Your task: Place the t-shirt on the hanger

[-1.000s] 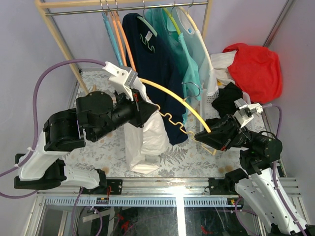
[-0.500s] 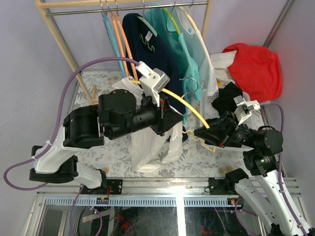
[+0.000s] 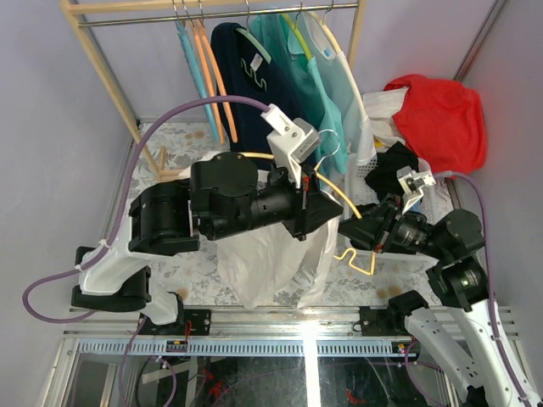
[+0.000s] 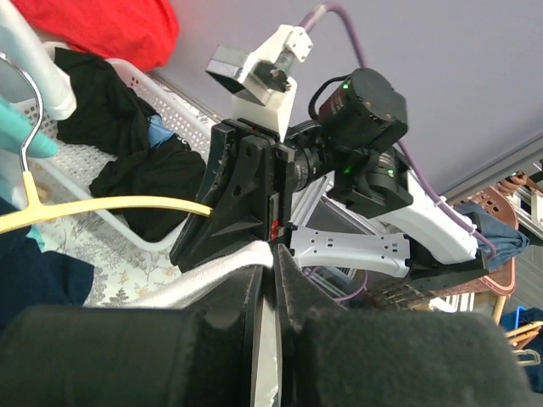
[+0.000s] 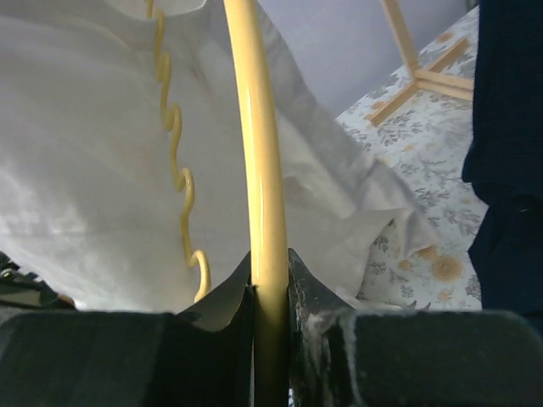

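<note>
1. Since a second ago the left gripper has swung from the table's middle to right of the middle, dragging the t-shirt along the hanger toward the right gripper. The two grippers are now nearly touching; before they were well apart.
2. Less bare yellow shows now. The shirt hangs off the hanger's arm and drapes to the floral table.
3. Behind is the wooden rack with the navy shirt and other garments. At right, a white basket holds black clothing, and a red cloth sits behind it. The navy shirt hangs close behind the hanger's hook end.
4. Left gripper: jaws pinched tight on a fold of white t-shirt fabric (clear in the wrist view).
5. Right gripper: jaws clamped narrow on the hanger's yellow arm, with the wavy lower bar just left of them and shirt cloth bunched against the fingers.
</note>
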`<state>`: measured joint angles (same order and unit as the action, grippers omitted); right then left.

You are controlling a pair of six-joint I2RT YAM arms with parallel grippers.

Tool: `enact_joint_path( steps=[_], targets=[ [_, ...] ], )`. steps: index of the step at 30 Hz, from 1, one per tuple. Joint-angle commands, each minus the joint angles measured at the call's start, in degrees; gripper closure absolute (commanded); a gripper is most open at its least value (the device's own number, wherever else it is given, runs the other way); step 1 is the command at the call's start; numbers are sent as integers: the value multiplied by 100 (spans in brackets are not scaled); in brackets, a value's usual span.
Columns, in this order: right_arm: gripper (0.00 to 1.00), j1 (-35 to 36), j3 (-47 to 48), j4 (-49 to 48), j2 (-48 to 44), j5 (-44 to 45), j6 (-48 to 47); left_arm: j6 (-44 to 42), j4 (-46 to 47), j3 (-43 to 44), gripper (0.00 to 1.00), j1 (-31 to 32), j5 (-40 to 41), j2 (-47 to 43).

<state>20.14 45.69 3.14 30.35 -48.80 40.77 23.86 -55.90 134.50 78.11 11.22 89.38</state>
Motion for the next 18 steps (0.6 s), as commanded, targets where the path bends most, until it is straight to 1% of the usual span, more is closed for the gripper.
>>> enact_joint_path(
  steps=[1, 3, 6, 9, 11, 12, 13, 15, 18],
  targets=[
    [100, -24, 1007, 1106, -286, 871, -793, -234, 774, 147, 95, 92, -277, 243],
    [100, -20, 1327, 1417, -382, 1020, -997, -295, 774, 16, 94, 94, -96, 225],
    [100, -19, 1691, 1778, -472, 1069, -1189, -322, 822, -473, 94, 80, 245, 15],
    [100, -23, 2000, 2062, -537, 1039, -1398, -276, 774, -1012, 94, 86, 828, -255],
    [100, -21, 2415, 2675, -363, 1084, -1810, -213, 562, -1149, 94, 87, 1263, -370],
    [100, -20, 2651, 3235, -254, 1132, -2078, -193, 487, -1205, 94, 88, 1446, -431],
    [100, -21, 2857, 3459, -193, 1211, -2307, -186, 442, -1268, 94, 92, 1567, -514],
    [100, 6, 2967, 3757, -221, 1253, -2503, -176, 431, -1419, 94, 81, 1787, -721],
    [100, 38, 2745, 3679, -396, 974, -2381, -231, 401, -1529, 94, 47, 2062, -997]
  ],
)
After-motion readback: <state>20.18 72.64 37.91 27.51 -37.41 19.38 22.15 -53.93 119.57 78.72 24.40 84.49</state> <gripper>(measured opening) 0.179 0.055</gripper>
